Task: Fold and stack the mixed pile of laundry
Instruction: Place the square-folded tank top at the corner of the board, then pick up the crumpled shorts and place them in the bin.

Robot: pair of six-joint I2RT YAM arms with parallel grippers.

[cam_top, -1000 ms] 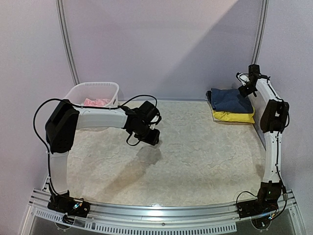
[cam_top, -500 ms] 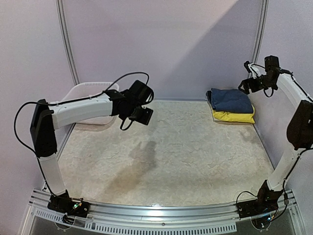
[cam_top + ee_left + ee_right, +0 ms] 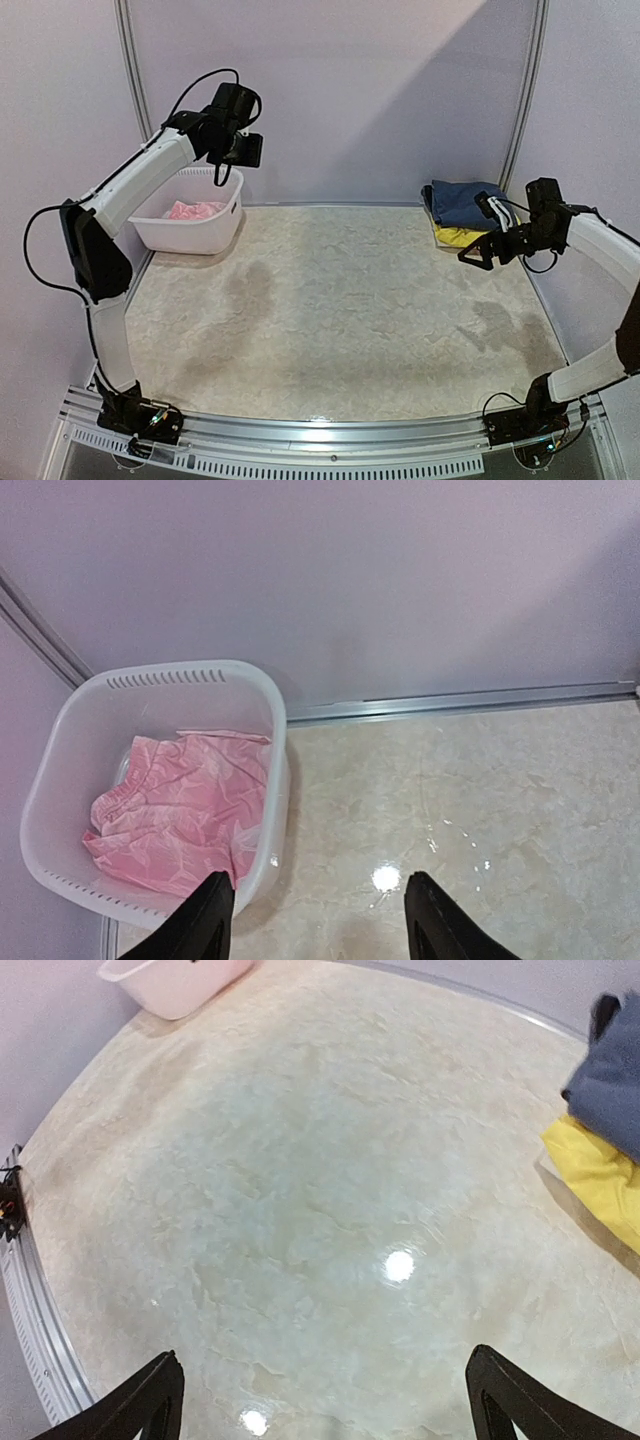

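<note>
Swung left gripper up from mid-table to high over white slotted basket; moved right gripper sideways off the stack.
Opened right claw wide, left claw partway, nothing held. Found pink garment crumpled in basket, below and left of left claw. Left navy garment folded atop yellow one, just beyond right claw. Judged two stacked, pink next for pickup.

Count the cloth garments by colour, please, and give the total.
Pink garment: 1
Navy garment: 1
Yellow garment: 1
Total: 3
</note>
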